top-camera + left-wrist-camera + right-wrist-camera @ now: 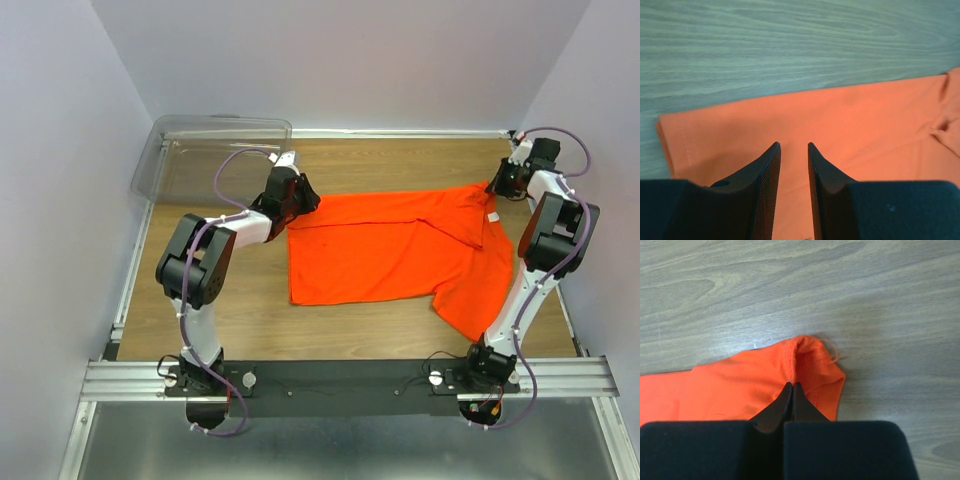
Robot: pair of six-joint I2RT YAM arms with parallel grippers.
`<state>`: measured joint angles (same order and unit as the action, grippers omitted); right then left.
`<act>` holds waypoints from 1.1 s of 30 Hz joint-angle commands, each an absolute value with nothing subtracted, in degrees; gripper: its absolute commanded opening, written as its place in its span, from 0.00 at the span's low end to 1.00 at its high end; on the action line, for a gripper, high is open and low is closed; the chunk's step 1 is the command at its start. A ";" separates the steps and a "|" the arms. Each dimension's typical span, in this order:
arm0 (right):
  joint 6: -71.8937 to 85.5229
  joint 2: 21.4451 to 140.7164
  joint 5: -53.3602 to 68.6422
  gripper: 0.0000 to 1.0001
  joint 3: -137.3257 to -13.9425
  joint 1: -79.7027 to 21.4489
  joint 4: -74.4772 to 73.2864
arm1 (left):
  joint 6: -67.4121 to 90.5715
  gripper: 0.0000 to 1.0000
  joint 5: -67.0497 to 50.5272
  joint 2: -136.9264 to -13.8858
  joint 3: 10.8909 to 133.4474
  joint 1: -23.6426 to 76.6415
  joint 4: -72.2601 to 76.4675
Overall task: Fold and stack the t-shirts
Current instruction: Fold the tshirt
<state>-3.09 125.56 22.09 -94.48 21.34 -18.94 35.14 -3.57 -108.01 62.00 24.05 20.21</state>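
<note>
While the orange t-shirt (pixel 390 255) lies spread over the table's (pixel 250 325) middle and right side, the right gripper (pixel 791 386) pinches its bunched edge near the table's far-right corner. The left gripper (pixel 794 145) hovers over fabric, jaws parted.

Reckoned from the table's middle in the top view, the spread t-shirt (pixel 390 250) covers the centre out to 3 o'clock. A clear plastic bin (pixel 215 150) blocks the corner at 10 to 11 o'clock, and the left arm (pixel 205 255) crosses 9 o'clock. The right arm (pixel 545 240) lines the edge from 2 to 4. Bare table (pixel 400 165) lies open at 12 o'clock and from 6 to 8 o'clock.
</note>
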 commanded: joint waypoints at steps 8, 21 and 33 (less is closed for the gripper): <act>-4.22 121.56 18.37 0.01 -92.90 22.32 -16.08 | 32.78 0.35 3.78 -115.31 69.17 23.99 8.88; -6.68 117.07 16.70 0.01 -88.07 23.55 -15.82 | 32.69 0.35 2.90 -117.60 71.10 23.56 7.47; -8.08 115.49 13.36 0.00 -83.85 24.17 -15.73 | 32.78 0.35 1.94 -118.56 71.28 22.50 7.56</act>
<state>-6.63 116.55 16.71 -85.60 23.11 -16.60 33.43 1.74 -116.62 70.35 23.49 8.84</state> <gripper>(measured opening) 0.010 0.355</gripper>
